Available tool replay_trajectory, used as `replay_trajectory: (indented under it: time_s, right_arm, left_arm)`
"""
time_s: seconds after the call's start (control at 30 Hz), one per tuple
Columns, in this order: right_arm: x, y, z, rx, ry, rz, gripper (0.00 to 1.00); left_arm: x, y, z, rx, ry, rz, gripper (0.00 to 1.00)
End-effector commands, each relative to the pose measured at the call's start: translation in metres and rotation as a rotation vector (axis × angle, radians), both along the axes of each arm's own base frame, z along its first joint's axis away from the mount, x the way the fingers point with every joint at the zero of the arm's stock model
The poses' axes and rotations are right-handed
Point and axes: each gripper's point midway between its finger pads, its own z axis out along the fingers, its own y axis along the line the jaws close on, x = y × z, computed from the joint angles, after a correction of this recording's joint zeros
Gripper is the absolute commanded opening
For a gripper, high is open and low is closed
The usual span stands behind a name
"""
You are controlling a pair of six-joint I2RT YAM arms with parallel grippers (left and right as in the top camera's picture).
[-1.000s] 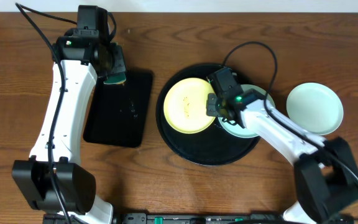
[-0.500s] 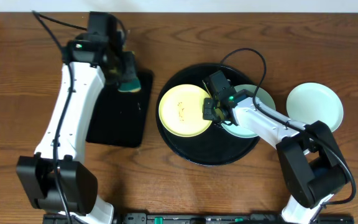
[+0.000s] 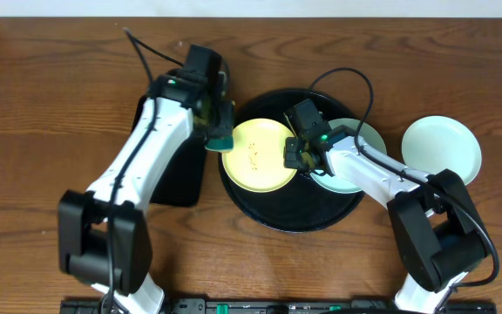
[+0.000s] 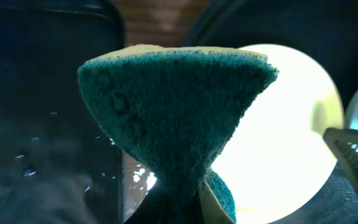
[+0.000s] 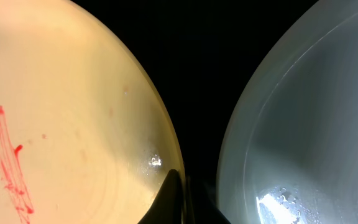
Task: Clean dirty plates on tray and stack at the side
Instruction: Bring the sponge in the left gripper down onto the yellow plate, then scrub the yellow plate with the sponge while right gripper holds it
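- Yellow plate (image 3: 258, 157) lies flat on the left half of the round tray (image 3: 286, 209). Red streaks (image 5: 8, 155) mark its face.
- Right pincer (image 3: 296, 155) sits at that plate's right rim, clenched. In the wrist view both fingertips (image 5: 169, 202) are pressed together and touch the rim, in the dark gap between the yellow plate and the mint plate (image 3: 366, 138). Cannot tell whether the rim is actually nipped between them.
- Mint plate is on the right side of the same tray, just beside the yellow one and partly under the right arm. Its far edge reaches out past the tray rim. The wrist view shows a wet glint on it.
- Second mint plate (image 3: 441, 151) is off the tray, flat on the table (image 3: 42, 105), just right of the first mint plate and not touching it.
- Left pincer (image 3: 219, 137) is clamped on a sponge (image 4: 173, 112), which is squeezed narrow at the grip, with the green scouring face towards the wrist camera and a thin yellow layer behind it.
- Sponge sits over the yellow plate's upper-left rim, at the left edge of the round tray. Cannot tell whether it touches the plate.
- Rectangular tray (image 3: 186, 179) lies left of the round tray, mostly hidden under the left arm. Droplets on it show in the left wrist view.
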Motion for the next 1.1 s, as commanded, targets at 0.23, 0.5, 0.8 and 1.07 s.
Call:
replay_trajectory:
  time_s: [0.23,0.5,0.8,1.07]
  right_arm:
    - [0.001,0.003,0.000,0.005,0.001,-0.007,0.02]
    - [0.001,0.003,0.000,0.004,0.003,-0.007,0.02]
    - [0.001,0.003,0.000,0.004,0.002,-0.007,0.02]
    - [0.001,0.003,0.000,0.004,0.003,-0.007,0.02]
  left_arm:
    - [-0.005,-0.048,-0.041,0.006,0.043,-0.111,0.07]
    - [-0.010,-0.048,-0.071,0.024,0.121,-0.056,0.08]
    - [-0.026,-0.054,-0.080,0.042,0.181,-0.075,0.08]
    - [-0.046,-0.104,-0.072,-0.109,0.183,-0.321,0.08]
